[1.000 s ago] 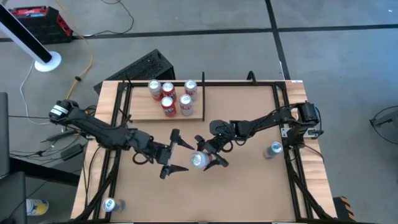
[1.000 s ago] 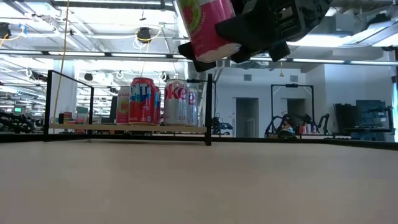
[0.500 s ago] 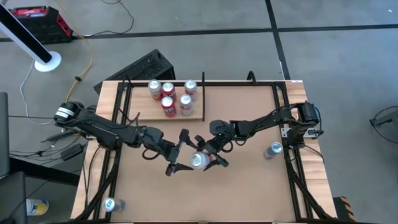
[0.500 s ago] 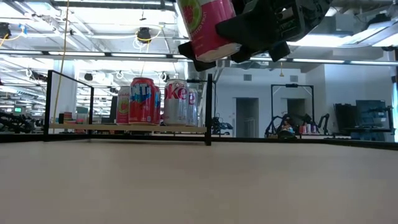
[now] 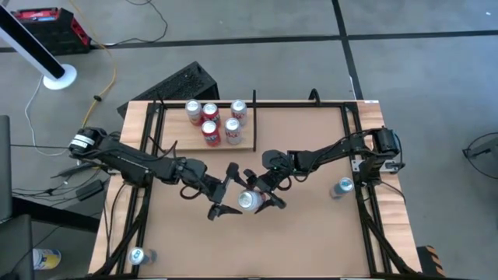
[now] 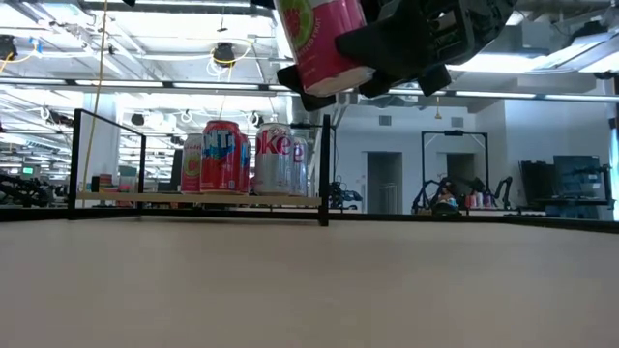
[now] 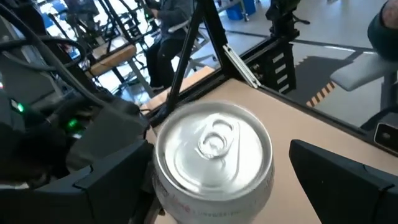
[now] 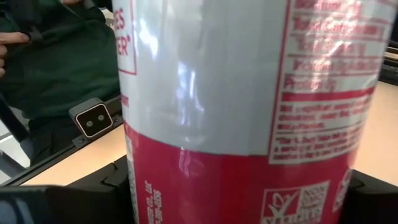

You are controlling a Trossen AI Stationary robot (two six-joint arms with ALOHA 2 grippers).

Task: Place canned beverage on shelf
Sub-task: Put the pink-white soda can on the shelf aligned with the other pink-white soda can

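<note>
Hanging upright above mid-tabletop in the right tool (image 5: 260,196), clamped around its sides, the pink-and-white aluminium can (image 5: 249,201) stands just beside the gaping left tool (image 5: 223,194), clear of the pale-wood shelf (image 5: 183,141) toward the frame's upper left.

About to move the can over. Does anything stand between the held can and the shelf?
Nothing visible blocks the way. The right gripper holds the can raised above mid-table, with bare tabletop between it and the shelf. Five cans already stand on the shelf. The open left gripper brackets the can.
</note>
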